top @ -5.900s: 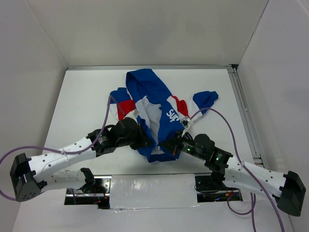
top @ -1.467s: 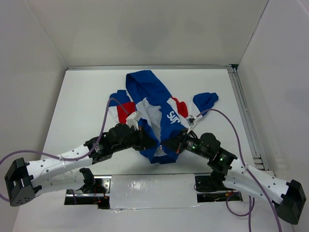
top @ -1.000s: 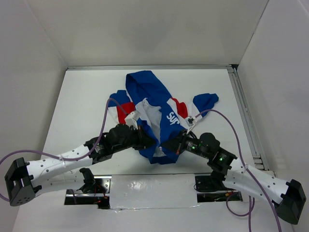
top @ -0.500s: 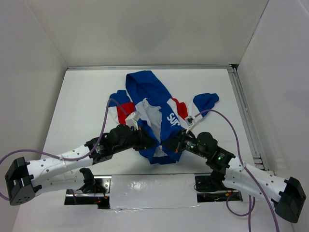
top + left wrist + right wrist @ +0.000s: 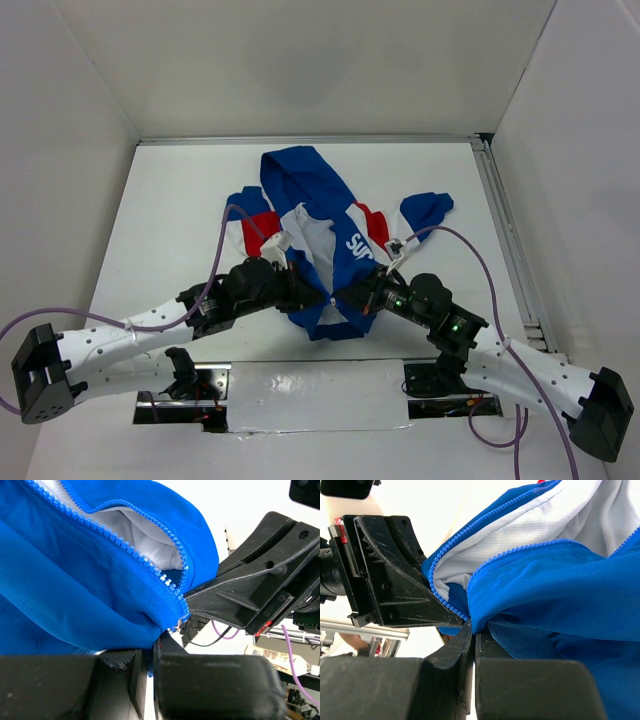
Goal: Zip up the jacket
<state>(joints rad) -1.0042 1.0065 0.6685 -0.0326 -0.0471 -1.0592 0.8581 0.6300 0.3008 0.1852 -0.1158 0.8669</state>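
The jacket (image 5: 318, 215) lies open on the white table (image 5: 170, 210), hood toward the back, white lining showing between its blue front panels. My left gripper (image 5: 316, 296) is shut on the left front panel's bottom corner, just below the zipper teeth (image 5: 150, 572); blue fabric (image 5: 75, 605) is pinched between its fingers (image 5: 210, 685). My right gripper (image 5: 350, 298) is shut on the right panel's bottom corner, where the blue cloth (image 5: 550, 595) enters its jaws. The two grippers stand tip to tip at the hem, each visible in the other's wrist view. A small metal zipper slider shows between the gripper tips.
A taped metal plate (image 5: 300, 385) covers the near table edge between the arm bases. A metal rail (image 5: 510, 250) runs along the table's right side. White walls enclose the table on three sides. Purple cables (image 5: 225, 235) arc over both arms.
Since several seconds ago both grippers have drawn closer together at the hem, bringing the two front edges near each other. Over the last second nothing has visibly moved.
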